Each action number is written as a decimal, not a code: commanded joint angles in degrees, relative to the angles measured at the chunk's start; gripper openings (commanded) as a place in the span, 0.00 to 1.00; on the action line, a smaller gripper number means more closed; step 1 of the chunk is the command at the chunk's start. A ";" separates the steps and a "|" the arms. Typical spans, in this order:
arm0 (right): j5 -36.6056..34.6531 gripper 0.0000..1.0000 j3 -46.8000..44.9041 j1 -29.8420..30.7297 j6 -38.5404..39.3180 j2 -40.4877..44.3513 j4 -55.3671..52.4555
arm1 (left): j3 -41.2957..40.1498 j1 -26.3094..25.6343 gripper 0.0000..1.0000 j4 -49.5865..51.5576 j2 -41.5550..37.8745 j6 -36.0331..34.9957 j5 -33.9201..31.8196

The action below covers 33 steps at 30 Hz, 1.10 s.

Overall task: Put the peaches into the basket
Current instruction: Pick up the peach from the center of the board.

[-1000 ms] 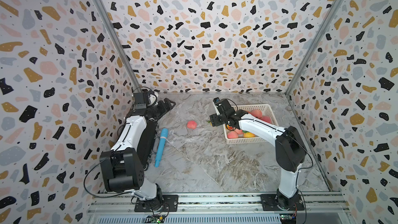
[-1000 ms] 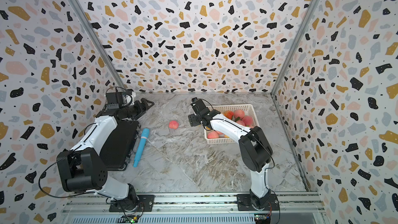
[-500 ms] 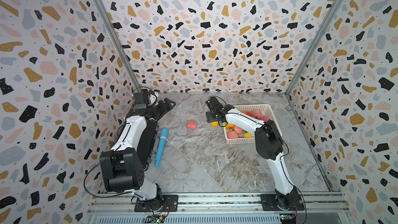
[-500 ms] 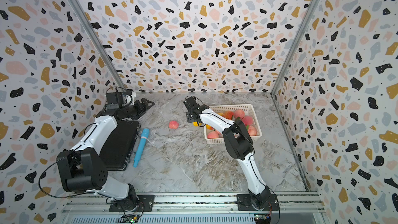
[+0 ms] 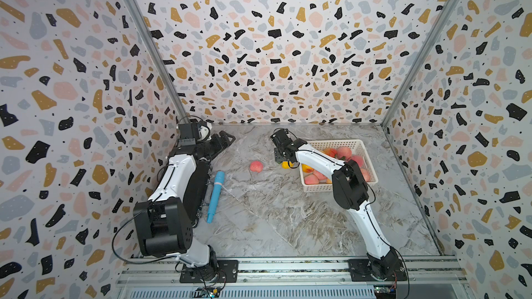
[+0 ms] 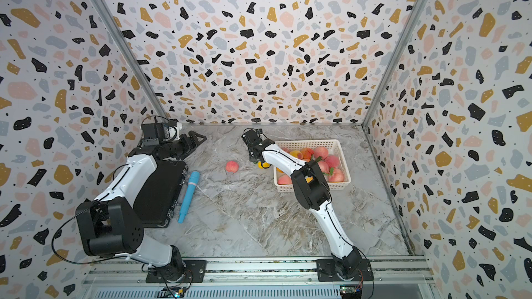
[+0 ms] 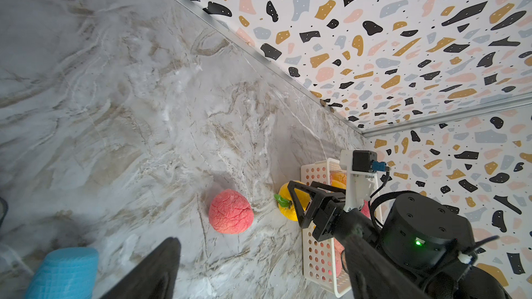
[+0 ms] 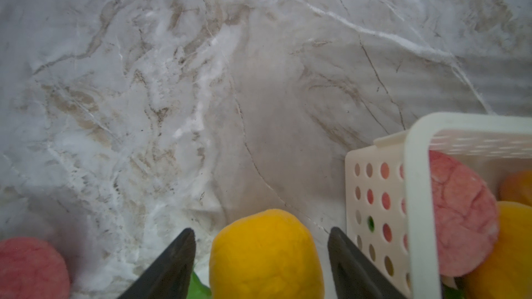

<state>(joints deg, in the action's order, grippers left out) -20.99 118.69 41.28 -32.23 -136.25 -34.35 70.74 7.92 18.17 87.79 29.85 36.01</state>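
Observation:
The white basket [image 5: 365,153] [image 6: 339,151] stands at the back right with several peaches [image 5: 344,152] [image 6: 321,152] in it. A yellow peach [image 5: 287,165] [image 6: 263,165] [image 8: 264,254] lies on the floor just left of the basket's left wall. My right gripper [image 5: 283,159] [image 8: 260,234] is open around it, a gap showing on each side of the fruit. A pink peach [image 5: 256,165] [image 6: 231,166] [image 7: 231,211] lies alone further left. My left gripper [image 5: 227,139] [image 6: 198,138] hovers open near the back left, holding nothing.
A flat black box [image 5: 198,185] [image 6: 161,191] lies under the left arm, with a blue cylindrical tool [image 5: 215,195] [image 6: 188,195] beside it. The patterned walls close in the back and both sides. The basket wall [image 8: 374,197] is right beside one right finger [image 8: 348,260].
My right gripper has moved left from the basket's edge and come down round the yellow peach on the floor, its elbow swinging in over the basket. The left arm has stayed put.

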 commanded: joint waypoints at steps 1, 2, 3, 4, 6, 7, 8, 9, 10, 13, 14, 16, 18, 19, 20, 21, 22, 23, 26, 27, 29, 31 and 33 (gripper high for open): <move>-1.12 0.73 0.86 -0.06 -2.01 0.54 -1.96 | -0.43 -0.03 0.90 -2.75 -0.21 0.74 1.54; -0.63 0.72 0.59 -0.06 -2.26 0.63 -1.72 | -0.42 -0.01 0.90 -2.78 -0.25 0.78 1.53; -0.03 0.71 0.15 0.01 -2.48 0.63 -1.35 | -0.49 0.00 0.90 -2.76 -0.32 0.81 1.55; 0.38 0.70 -0.05 0.03 -2.78 0.65 -1.08 | -0.51 -0.01 0.90 -2.77 -0.38 0.81 1.56; 0.64 0.69 -0.71 0.12 -2.84 0.88 -0.66 | -0.44 -0.08 0.90 -2.78 -0.41 0.76 1.56; 0.66 0.68 -1.25 0.12 -2.84 1.11 -0.34 | -0.43 -0.02 0.90 -2.79 -0.40 0.83 1.53; 0.77 0.67 -1.64 0.20 -2.84 1.31 -0.11 | -0.42 -0.04 0.90 -2.79 -0.42 0.81 1.59; 0.86 0.66 -1.96 0.21 -2.84 1.50 -0.02 | -0.41 -0.06 0.90 -2.77 -0.38 0.82 1.52; 1.05 0.66 -2.33 0.21 -2.84 1.72 0.06 | -0.34 -0.04 0.90 -2.78 -0.39 0.81 1.52; 1.65 0.67 -3.19 0.38 -2.80 2.19 0.33 | -0.37 -0.01 0.90 -2.79 -0.36 0.78 1.63; 1.79 0.67 -3.31 0.47 -2.79 2.21 0.34 | -0.42 -0.06 0.90 -2.75 -0.42 0.79 1.55; 1.80 0.67 -3.56 0.65 -2.75 2.21 0.51 | -0.42 -0.01 0.90 -2.75 -0.47 0.76 1.52; 1.84 0.63 -3.72 0.65 -2.58 2.34 0.64 | -0.45 -0.01 0.90 -2.77 -0.49 0.66 1.53; 1.77 0.60 -3.89 0.65 -2.49 2.59 0.81 | -0.45 -0.02 0.89 -2.79 -0.43 0.68 1.57; 1.66 0.57 -4.22 0.65 -2.41 2.93 1.13 | -0.46 -0.03 0.89 -2.78 -0.38 0.71 1.62; 1.68 0.55 -4.59 0.65 -2.32 3.45 1.59 | -0.42 -0.05 0.89 -2.79 -0.41 0.72 1.65; 1.66 0.52 -5.09 0.68 -2.16 3.97 2.03 | -0.42 -0.02 0.89 -2.79 -0.27 0.69 1.70; 1.66 0.49 -5.35 0.73 -2.01 4.42 2.33 | -0.43 -0.09 0.89 -2.76 -0.30 0.76 1.73; 1.53 0.44 -5.90 0.82 -1.28 5.74 2.60 | -0.35 -0.07 0.89 -2.75 -0.24 0.70 1.79; 1.45 0.43 -6.17 0.91 -1.09 6.33 2.75 | -0.43 -0.07 0.89 -2.74 -0.20 0.66 1.82; 1.53 0.43 -6.81 1.21 -0.62 7.77 3.07 | -0.38 -0.10 0.89 -2.71 -0.32 0.65 1.82; 1.34 0.42 -7.69 1.84 0.39 9.88 3.84 | -0.37 -0.06 0.89 -2.72 -0.38 0.64 1.70; 0.22 0.42 -8.20 2.96 1.89 12.13 3.77 | -0.25 -0.06 0.89 -2.66 -0.36 0.65 1.81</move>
<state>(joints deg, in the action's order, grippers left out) -19.64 110.43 42.54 -32.53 -131.33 -30.89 70.74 7.92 17.67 87.79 30.74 37.04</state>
